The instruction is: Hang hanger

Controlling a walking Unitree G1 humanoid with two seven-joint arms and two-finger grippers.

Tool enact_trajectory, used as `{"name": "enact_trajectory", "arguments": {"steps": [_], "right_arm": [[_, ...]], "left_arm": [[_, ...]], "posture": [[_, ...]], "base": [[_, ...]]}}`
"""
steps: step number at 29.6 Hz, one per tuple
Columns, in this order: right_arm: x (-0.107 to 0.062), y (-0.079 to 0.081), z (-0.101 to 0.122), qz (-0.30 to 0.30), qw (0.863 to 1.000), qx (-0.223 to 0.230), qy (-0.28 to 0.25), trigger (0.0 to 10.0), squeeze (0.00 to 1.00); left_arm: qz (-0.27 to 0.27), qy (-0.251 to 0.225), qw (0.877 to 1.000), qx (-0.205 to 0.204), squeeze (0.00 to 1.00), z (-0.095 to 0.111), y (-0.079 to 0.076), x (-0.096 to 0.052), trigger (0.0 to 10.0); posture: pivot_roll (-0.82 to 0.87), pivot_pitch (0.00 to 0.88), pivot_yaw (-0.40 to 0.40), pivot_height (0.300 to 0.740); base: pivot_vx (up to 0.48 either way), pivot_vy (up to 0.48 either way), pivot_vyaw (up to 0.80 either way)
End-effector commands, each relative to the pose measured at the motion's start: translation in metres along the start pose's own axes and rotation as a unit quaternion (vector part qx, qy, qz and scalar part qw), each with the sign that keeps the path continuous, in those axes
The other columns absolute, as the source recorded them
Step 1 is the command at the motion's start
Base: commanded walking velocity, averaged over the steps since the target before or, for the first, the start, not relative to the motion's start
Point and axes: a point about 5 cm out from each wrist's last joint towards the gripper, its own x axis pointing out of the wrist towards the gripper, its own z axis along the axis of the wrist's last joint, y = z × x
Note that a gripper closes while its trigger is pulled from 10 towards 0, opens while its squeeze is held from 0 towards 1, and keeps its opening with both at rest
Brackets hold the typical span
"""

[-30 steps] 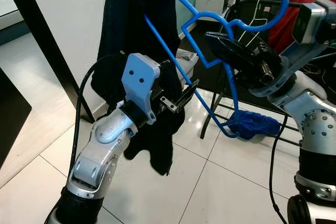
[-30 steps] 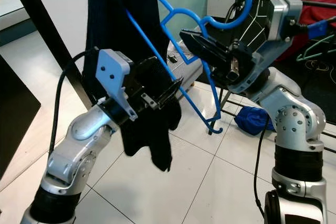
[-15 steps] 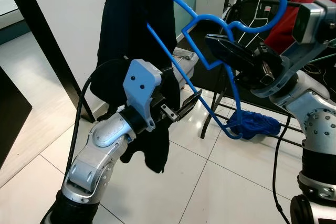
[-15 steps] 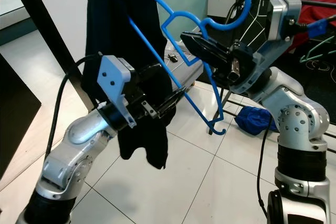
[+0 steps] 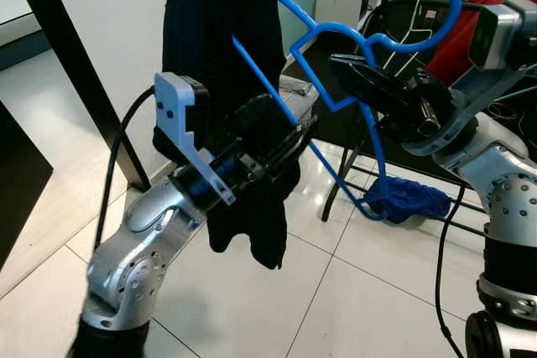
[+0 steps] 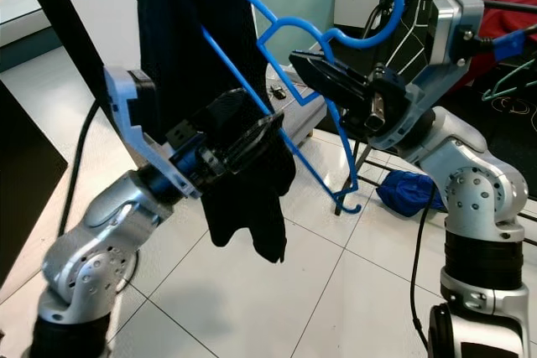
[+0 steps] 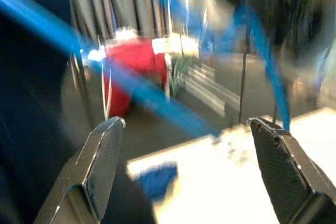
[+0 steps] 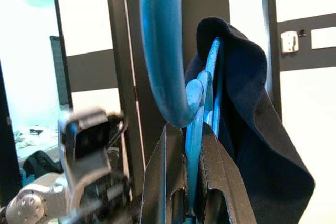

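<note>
The blue plastic hanger (image 5: 336, 81), draped with a dark garment (image 5: 222, 48), hangs in the air before me, my right pincer (image 5: 357, 73) clamped below its hook for carrying. My left pincer (image 7: 186, 156) gapes wide beside the cloth, steadying nothing.

Bright daylight glares off the glossy white floor tiles (image 5: 352, 291); my left wrist view is smeared with motion blur.

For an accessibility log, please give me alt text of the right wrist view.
The right hand is shut on a blue hanger, whose hook curves up past the fingers. A dark garment drapes over the hanger, and the other arm's left hand is blurred behind.
</note>
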Motion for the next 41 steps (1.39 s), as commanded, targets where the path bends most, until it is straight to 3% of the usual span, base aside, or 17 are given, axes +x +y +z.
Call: {"name": "enact_trajectory", "arguments": {"steps": [1, 11, 15, 19, 23, 29, 32, 35, 41], "right_arm": [[0.002, 0.003, 0.007, 0.013, 1.000, -0.015, -0.019, 10.0, 0.00], [0.000, 0.003, 0.008, 0.010, 1.000, -0.016, -0.018, 10.0, 0.00], [0.001, 0.003, 0.008, 0.012, 1.000, -0.017, -0.018, 10.0, 0.00], [0.002, 0.004, 0.007, 0.013, 1.000, -0.016, -0.018, 10.0, 0.00], [0.003, 0.005, 0.007, 0.014, 1.000, -0.014, -0.019, 10.0, 0.00], [0.004, 0.006, 0.008, 0.018, 1.000, -0.014, -0.020, 10.0, 0.00], [0.004, 0.007, 0.008, 0.019, 1.000, -0.015, -0.020, 10.0, 0.00], [0.004, 0.007, 0.008, 0.019, 1.000, -0.015, -0.020, 10.0, 0.00], [0.003, 0.007, 0.008, 0.016, 1.000, -0.015, -0.020, 10.0, 0.00]], "left_arm": [[-0.016, 0.034, 0.999, 0.027, 0.00, -0.008, -0.002, -0.002, 10.0], [-0.030, 0.100, 0.990, 0.095, 0.00, -0.013, 0.006, -0.016, 10.0], [0.029, 0.097, 0.984, 0.148, 0.00, -0.006, 0.022, -0.012, 10.0], [0.067, 0.063, 0.982, 0.164, 0.00, 0.003, 0.025, -0.004, 10.0], [0.096, 0.009, 0.984, 0.148, 0.00, 0.016, 0.020, 0.008, 10.0], [0.123, 0.021, 0.984, 0.128, 0.00, 0.011, 0.022, 0.013, 10.0], [0.167, 0.033, 0.979, 0.115, 0.00, 0.007, 0.027, 0.014, 10.0], [0.167, 0.033, 0.979, 0.115, 0.00, 0.007, 0.027, 0.014, 10.0], [0.225, 0.053, 0.968, 0.102, 0.00, 0.006, 0.042, 0.007, 10.0]], "posture": [[-0.09, 0.063, 0.047, 0.740], [-0.09, 0.064, 0.045, 0.740], [-0.09, 0.063, 0.046, 0.740], [-0.09, 0.064, 0.044, 0.740], [-0.09, 0.064, 0.044, 0.740], [-0.09, 0.064, 0.048, 0.740], [-0.09, 0.064, 0.049, 0.740], [-0.09, 0.064, 0.049, 0.740], [-0.09, 0.067, 0.047, 0.740]], "base": [[0.000, 0.000, 0.00], [0.000, 0.000, 0.00], [0.000, 0.000, 0.00], [0.000, 0.000, 0.00], [0.000, 0.000, 0.00], [0.000, 0.000, 0.00], [0.000, 0.000, 0.00], [0.000, 0.000, 0.00], [0.000, 0.000, 0.00]]}}
